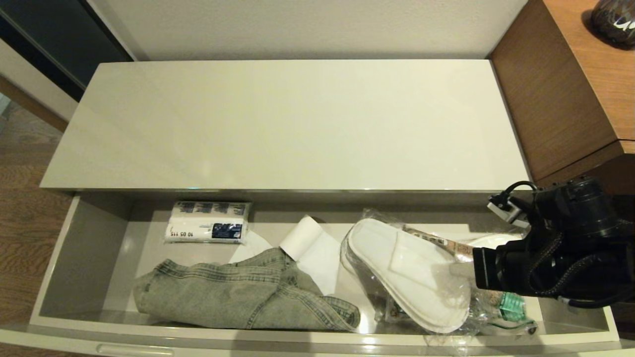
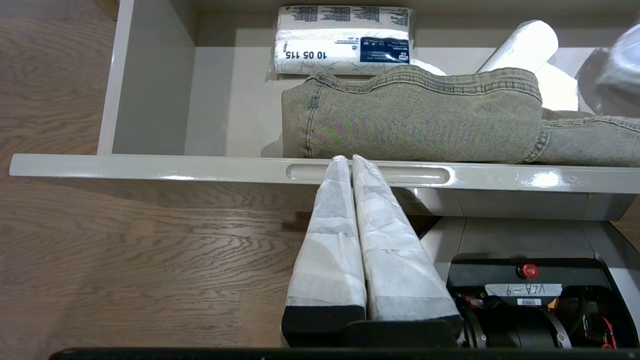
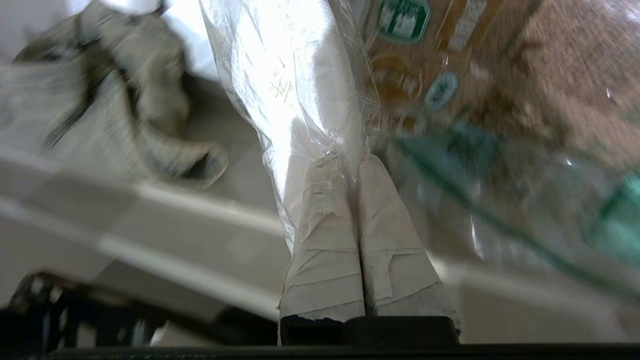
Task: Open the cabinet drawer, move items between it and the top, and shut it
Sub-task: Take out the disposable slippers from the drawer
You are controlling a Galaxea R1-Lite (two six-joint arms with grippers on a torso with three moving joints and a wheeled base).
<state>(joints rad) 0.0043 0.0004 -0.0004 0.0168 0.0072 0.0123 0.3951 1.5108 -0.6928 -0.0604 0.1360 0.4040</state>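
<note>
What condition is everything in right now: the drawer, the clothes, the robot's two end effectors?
cabinet drawer: pulled open
top: bare
jeans: crumpled, in drawer
slippers: wrapped, in drawer, wrap pinched
right end effector: shut on slippers' plastic wrap
left end effector: shut, holding nothing, by the drawer front

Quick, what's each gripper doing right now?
Left gripper: shut, empty, parked by the drawer front.
Right gripper: shut on the slippers' plastic wrap.
</note>
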